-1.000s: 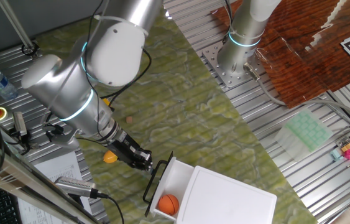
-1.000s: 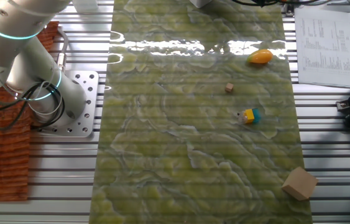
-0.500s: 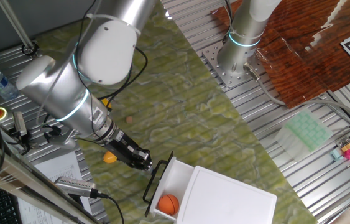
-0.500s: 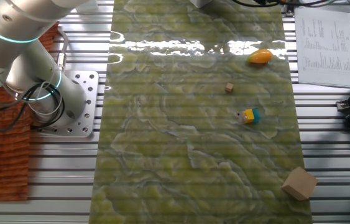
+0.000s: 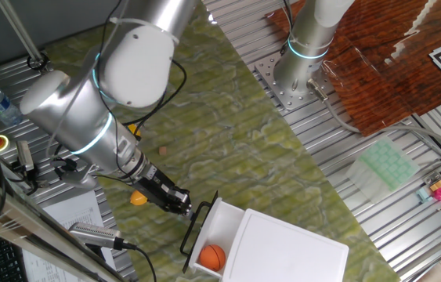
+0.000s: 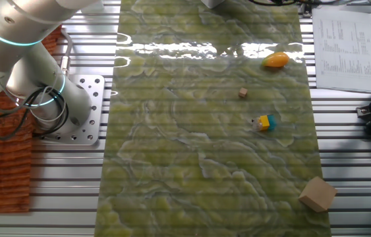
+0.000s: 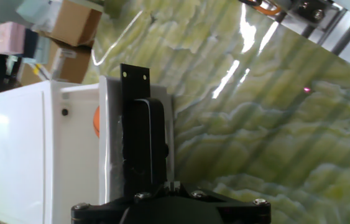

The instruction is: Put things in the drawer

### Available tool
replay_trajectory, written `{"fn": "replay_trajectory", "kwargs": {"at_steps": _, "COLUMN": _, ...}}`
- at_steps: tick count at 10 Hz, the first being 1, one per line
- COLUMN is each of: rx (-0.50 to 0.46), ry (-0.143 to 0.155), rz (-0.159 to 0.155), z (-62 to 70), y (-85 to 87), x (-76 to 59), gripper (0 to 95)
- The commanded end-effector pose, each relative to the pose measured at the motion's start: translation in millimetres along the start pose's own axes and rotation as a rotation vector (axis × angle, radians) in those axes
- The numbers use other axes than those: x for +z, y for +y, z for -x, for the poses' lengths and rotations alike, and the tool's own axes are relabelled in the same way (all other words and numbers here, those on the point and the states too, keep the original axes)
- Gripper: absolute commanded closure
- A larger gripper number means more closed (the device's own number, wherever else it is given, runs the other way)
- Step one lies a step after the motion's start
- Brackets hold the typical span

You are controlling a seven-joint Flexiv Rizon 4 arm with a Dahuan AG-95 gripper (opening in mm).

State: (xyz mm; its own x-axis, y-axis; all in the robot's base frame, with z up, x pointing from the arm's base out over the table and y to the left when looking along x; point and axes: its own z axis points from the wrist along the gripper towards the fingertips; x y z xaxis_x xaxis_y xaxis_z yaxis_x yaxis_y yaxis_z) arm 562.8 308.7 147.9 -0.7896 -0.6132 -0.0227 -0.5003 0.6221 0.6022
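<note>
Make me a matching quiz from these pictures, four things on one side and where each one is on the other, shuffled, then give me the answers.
Things:
1. orange ball
2. mango-shaped fruit
3. tiny brown cube
4. gripper

Places:
A. on the green mat, between the fruit and the yellow-and-teal block
B. at the black bar handle of the drawer
C. inside the open drawer
D. on the mat near its edge, close to the sheet of paper

Pairs: 1-C, 2-D, 3-A, 4-B
</note>
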Motion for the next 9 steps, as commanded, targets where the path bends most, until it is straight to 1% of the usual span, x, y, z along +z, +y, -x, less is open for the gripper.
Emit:
{"fn": "replay_trajectory", "kwargs": {"at_steps": 1, "rx": -0.016, "ry": 0.004, "rz": -0.012, "z": 0.1, "y": -1.3, "x": -0.1, "gripper": 95.0}}
{"fn": "replay_trajectory", "kwargs": {"at_steps": 2, "rx": -0.03, "ry": -0.004, "rz": -0.011, "z": 0.1, "y": -1.3, "x": -0.1, "gripper": 95.0}}
{"fn": "replay_trajectory", "kwargs": {"at_steps": 4, "rx": -0.049, "ry": -0.003, "rz": -0.016, "z": 0.1, "y": -1.3, "x": -0.1, "gripper": 95.0}}
{"fn": "replay_trajectory", "kwargs": {"at_steps": 6, "rx": -0.056, "ry": -0.007, "rz": -0.018, "z": 0.1, "y": -1.3, "x": -0.1, "gripper": 95.0}}
{"fn": "replay_trajectory", "kwargs": {"at_steps": 8, "rx": -0.064, "ry": -0.005, "rz": -0.018, "z": -0.2, "y": -4.4, "x": 3.4, "gripper": 95.0}}
{"fn": "replay_trajectory", "kwargs": {"at_steps": 9, "rx": -0.062, "ry": -0.006, "rz": -0.017, "z": 1.0, "y": -2.7, "x": 6.0, "gripper": 95.0}}
